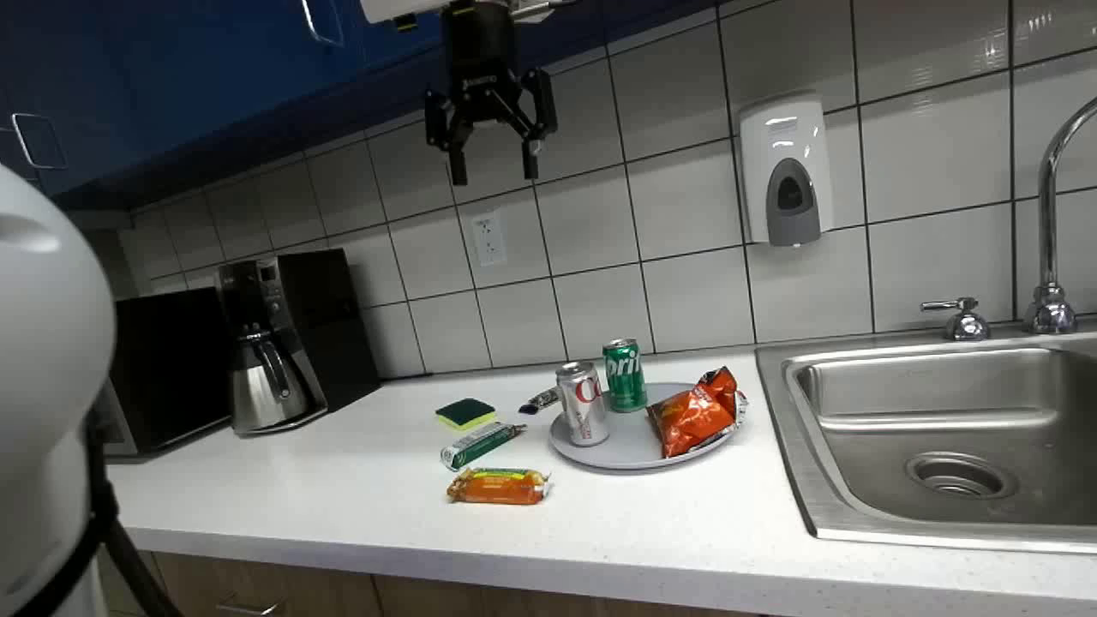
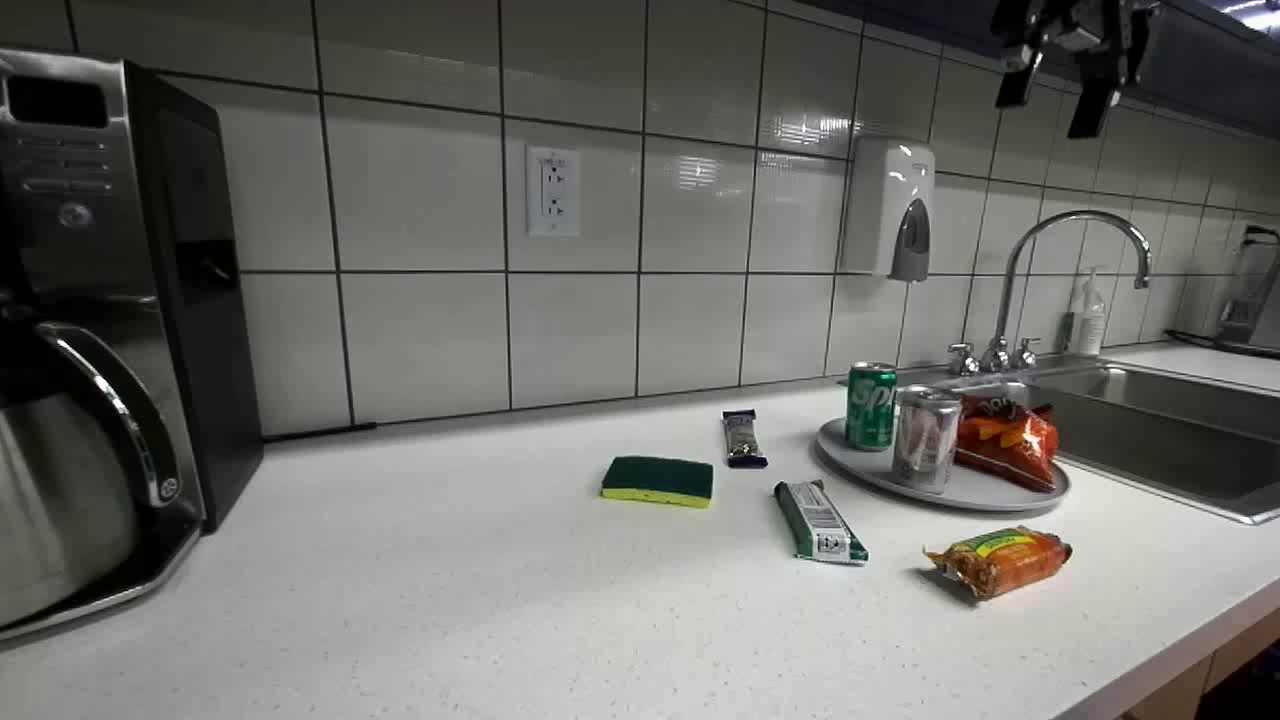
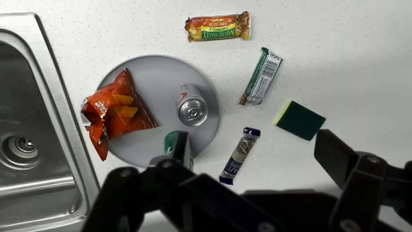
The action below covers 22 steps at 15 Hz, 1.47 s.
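Gripper (image 1: 494, 174) spread wide, empty, high above the counter (image 1: 343, 488).
Nut bar (image 3: 239, 156) lies toward the back edge, between sponge (image 3: 301, 120) and plate (image 3: 153, 72) (Sprite can (image 1: 625, 377), silver can (image 1: 583, 407), chip bag (image 1: 696, 420) aboard); green bar (image 3: 261, 77) farther forward, orange bar (image 3: 219, 27) nearest the front edge.

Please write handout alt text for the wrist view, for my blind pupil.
An open, empty pincer hangs over a white counter. A grey plate holds a chip bag, a silver can and a green can; a sponge and three wrapped bars lie nearby, a sink at left.
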Each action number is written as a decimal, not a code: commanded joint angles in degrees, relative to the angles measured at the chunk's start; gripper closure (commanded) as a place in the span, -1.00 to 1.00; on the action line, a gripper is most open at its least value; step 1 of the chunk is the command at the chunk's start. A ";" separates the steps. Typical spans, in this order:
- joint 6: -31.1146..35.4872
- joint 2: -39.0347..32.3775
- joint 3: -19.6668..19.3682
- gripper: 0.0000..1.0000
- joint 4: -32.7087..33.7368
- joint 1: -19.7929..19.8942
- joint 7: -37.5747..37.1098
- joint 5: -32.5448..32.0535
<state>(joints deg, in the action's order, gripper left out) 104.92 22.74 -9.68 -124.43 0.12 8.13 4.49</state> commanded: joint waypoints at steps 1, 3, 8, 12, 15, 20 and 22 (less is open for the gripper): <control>-0.12 -0.16 1.05 -1.00 0.13 1.28 0.39 0.44; -0.11 -0.16 1.05 -1.00 0.13 1.28 0.39 0.44; -0.11 -0.17 1.05 -1.00 0.13 1.28 0.39 0.44; 0.00 0.16 1.25 -1.00 -0.56 1.29 0.29 0.09; 0.24 0.78 1.70 -1.00 -2.27 1.21 0.26 -0.23; 1.12 1.02 2.26 -1.00 -5.12 1.37 0.20 -0.90; 1.80 0.94 2.40 -1.00 -6.24 1.55 0.08 -1.64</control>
<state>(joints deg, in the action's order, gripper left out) 105.31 22.70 -8.65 -128.59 0.16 8.13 4.25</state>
